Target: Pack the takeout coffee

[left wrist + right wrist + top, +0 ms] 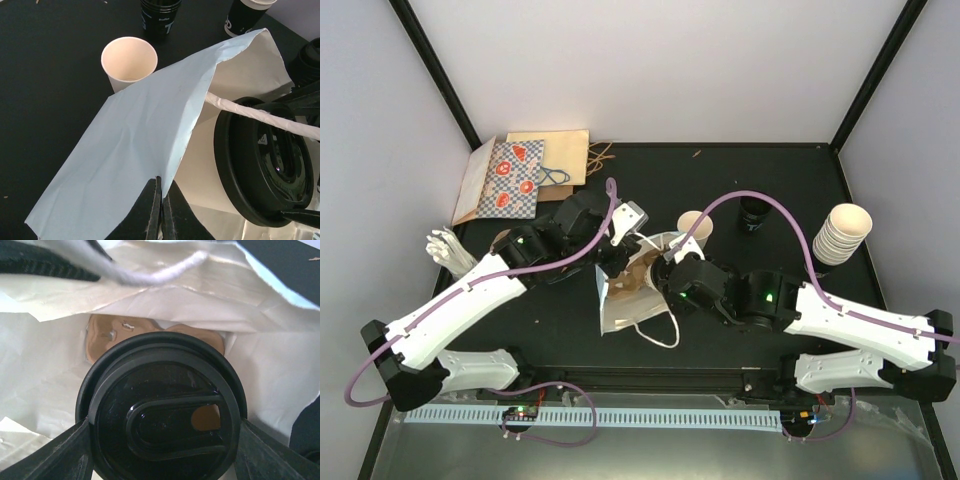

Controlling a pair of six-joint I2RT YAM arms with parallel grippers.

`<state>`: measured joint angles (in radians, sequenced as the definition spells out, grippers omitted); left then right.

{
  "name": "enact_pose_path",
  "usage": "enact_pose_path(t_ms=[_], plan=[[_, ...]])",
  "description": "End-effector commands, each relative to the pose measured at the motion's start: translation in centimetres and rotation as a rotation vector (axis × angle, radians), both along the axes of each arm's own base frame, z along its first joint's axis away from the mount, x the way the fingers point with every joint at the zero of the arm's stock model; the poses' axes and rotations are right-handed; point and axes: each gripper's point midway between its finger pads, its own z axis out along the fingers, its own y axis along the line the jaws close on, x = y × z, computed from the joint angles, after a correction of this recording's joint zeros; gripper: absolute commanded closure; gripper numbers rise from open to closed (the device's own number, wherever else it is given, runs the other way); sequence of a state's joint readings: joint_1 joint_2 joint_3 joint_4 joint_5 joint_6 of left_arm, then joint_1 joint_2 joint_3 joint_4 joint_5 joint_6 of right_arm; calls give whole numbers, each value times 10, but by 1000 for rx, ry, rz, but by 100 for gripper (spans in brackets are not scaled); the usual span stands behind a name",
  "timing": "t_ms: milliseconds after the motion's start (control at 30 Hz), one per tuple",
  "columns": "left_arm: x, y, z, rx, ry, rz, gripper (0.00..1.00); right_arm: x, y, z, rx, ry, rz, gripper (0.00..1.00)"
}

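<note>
The left jaws are shut tight on the edge of the light blue bag (pixel 135 150), pinching one wall up so that the mouth gapes. The right jaws stand wide, gripping a coffee cup (pixel 165 415) by the rim of its black lid. They hold it right at that mouth, with the brown carrier (pixel 102 340) deeper inside. The pinch on thin paper looks slight, so a tug could tear it or let the flap drop onto the cup. The white cord handle (pixel 260 112) crosses the lid and could snag the right jaws. A hold on the lid alone might pop it off. If the bag drags on the desk (pixel 45 100), it may knock over the open empty cup (pixel 129 62) just beside it.
</note>
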<state>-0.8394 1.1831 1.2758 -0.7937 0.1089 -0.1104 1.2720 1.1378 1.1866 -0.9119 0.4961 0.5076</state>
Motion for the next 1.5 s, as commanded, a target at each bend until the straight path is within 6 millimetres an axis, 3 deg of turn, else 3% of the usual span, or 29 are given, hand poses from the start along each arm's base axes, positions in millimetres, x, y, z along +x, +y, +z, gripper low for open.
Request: enact_pose_path(t_ms=[0,433,1467], plan=[[0,-11,20,-57,-12,-9,98,9,3,17,51,-19,-53,59],[-2,-14,22,-71,-4,-7,98,21,16,6,60,-3,-90,60],[0,-18,31,-82,-7,2,98,16,-6,-34,-55,-10,-77,61]])
